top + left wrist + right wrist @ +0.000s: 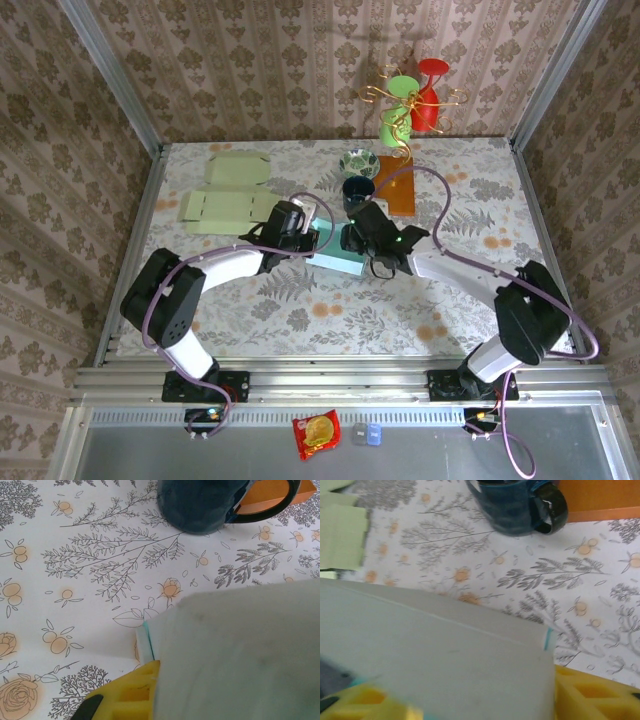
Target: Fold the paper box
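Since the table (300, 310) takes up most of the top view, it goes first: a floral cloth with patterned walls around it.

Left arm (215, 268) and right arm (460, 270) both reach in to the middle of the table and meet there, one from each side.

Paper box (335, 255): teal, lying on the cloth at mid-table between the two grippers.
- Left gripper (316, 238) is at the box's left edge. It is pressed together and pinches the box wall. In the left wrist view one yellow finger (130, 695) sits right against the pale panel (240, 655).
- Right gripper (354, 242) is at the box's right edge. Its yellow fingers (590, 695) are spread well apart at the bottom corners of the right wrist view. The grey-white box panel (435, 650) lies across them, and I see no pinch on it.

Two flat pale-green card sheets (225, 208) lie on the left part of the table, not far from the box.

An orange board (400, 185) lies beyond the right gripper.

A dark blue mug (358, 192) stands upright just beyond the box, touching or just beside the board's left side. Its handle (552, 507) is on the board side.

A small patterned bowl (359, 161) sits just behind the mug.
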Tool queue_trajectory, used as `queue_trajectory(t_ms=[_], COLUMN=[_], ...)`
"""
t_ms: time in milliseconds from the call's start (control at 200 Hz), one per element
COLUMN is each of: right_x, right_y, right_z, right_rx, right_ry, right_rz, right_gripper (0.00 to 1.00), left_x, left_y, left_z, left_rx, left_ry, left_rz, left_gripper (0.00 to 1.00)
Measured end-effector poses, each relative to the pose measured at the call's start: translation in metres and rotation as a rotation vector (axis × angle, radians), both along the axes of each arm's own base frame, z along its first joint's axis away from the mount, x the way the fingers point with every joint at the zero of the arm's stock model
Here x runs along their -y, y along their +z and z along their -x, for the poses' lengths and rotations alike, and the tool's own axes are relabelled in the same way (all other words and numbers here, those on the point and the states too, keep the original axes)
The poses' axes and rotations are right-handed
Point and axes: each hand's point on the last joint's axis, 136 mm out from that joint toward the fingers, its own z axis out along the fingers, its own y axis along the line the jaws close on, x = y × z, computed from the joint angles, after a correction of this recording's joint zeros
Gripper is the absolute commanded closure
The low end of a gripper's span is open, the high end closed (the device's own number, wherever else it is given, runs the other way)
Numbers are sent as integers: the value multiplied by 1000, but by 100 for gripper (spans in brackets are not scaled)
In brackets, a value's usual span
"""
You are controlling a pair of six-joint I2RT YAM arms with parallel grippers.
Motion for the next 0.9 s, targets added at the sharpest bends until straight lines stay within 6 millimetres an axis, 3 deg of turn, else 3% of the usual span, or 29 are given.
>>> queue_trajectory(t_ms=[200,485,690,900], right_x=[-8,8,16,-1], right_y=[30,68,72,61], right_z=[18,25,21,13], right_rx=[-53,-123,-236,-356], right_ry=[-44,-228,-441,-641], right_rz=[-209,-507,-715,-900], right_gripper=[23,28,42,45], left_x=[1,1,2,3], left_y=[0,0,0,0], left_z=[0,1,2,2], left_rx=[5,10,14,18], left_ry=[4,7,8,10], left_rz=[-8,-16,-20,-25], left_gripper=[97,97,96,96])
